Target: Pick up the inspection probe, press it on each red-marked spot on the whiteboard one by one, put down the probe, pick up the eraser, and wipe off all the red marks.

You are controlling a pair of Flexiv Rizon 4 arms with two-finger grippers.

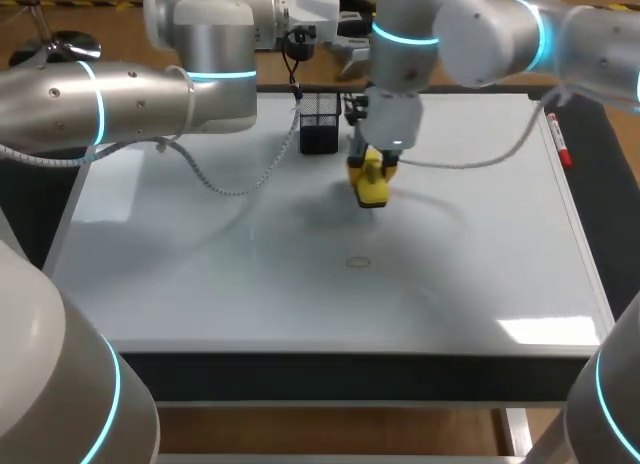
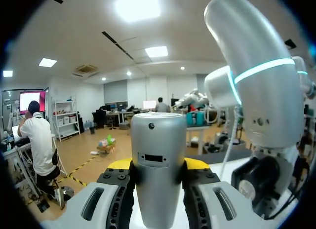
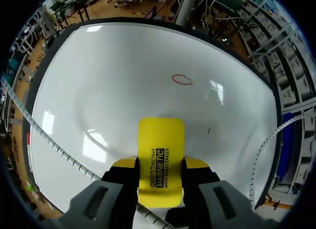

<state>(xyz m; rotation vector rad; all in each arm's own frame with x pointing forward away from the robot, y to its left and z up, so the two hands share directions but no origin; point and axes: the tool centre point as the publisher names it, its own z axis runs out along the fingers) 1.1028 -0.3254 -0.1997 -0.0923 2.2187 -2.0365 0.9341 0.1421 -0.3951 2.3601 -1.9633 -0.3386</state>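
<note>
While looking down from the head camera: flat glossy white whiteboard [image 1: 200, 284] covering nearly the whole tabletop, with pale glare patches toward five and nine o'clock. Near the board's centre, a shade toward six o'clock, one thin red oval mark [image 1: 358, 262], an outline only. At the twelve o'clock edge, small black mesh basket [image 1: 318, 122], upright; contents too dark to tell. Along the two o'clock edge, red marker pen [image 1: 560, 144], lying flat. Between basket and mark, right gripper [image 1: 370, 172] pointing down, fingers closed from both sides on a yellow block eraser [image 1: 373, 192]; whether touching the board, cannot tell. Entering from nine o'clock, silver left arm [image 1: 120, 99], bent toward the far edge, with a grey coiled cable [image 1: 230, 191] sagging from it over the board.

From the left wrist: left gripper [image 2: 158, 165] clamped on a silver cylindrical probe [image 2: 158, 140], upright between the yellow tips and pressed by both. Just beside it, at about two o'clock from the fingers, silver right arm [image 2: 256, 91] with a lit cyan ring.

From the right wrist: eraser [image 3: 160, 160] gripped at its near end, far end jutting ahead over the whiteboard [image 3: 108, 91]. Well ahead, at about one o'clock with straight ahead as twelve, the red oval mark [image 3: 181, 80], clearly apart from the eraser.
</note>
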